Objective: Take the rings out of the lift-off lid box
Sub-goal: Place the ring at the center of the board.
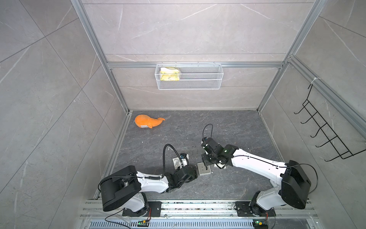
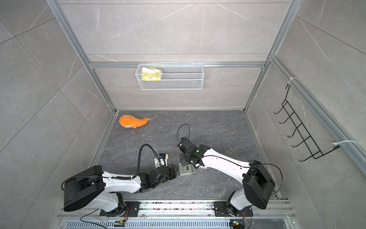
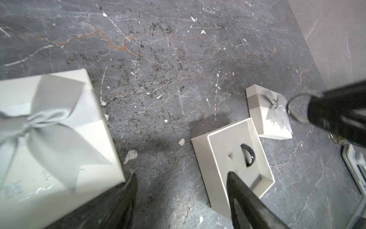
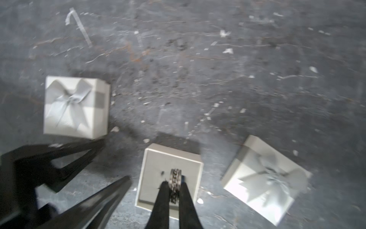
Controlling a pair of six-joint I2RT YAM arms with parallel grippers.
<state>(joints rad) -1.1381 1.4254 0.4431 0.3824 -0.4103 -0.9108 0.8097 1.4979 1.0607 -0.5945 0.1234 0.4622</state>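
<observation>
I am pinching one ring (image 4: 175, 175) in my right tool (image 4: 174, 184), which is pressed together across its band, over the open box (image 4: 152, 178). A second ring (image 3: 248, 154) is standing upright in the box's slot. I am judging both light, stiff and slick, best nipped across the band. My left tool (image 3: 182, 175) is hanging spread beside the box, over the surface (image 3: 178, 79).

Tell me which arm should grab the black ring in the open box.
Left: the left gripper is open beside the open box and black ring; the right gripper is shut on another ring.
</observation>
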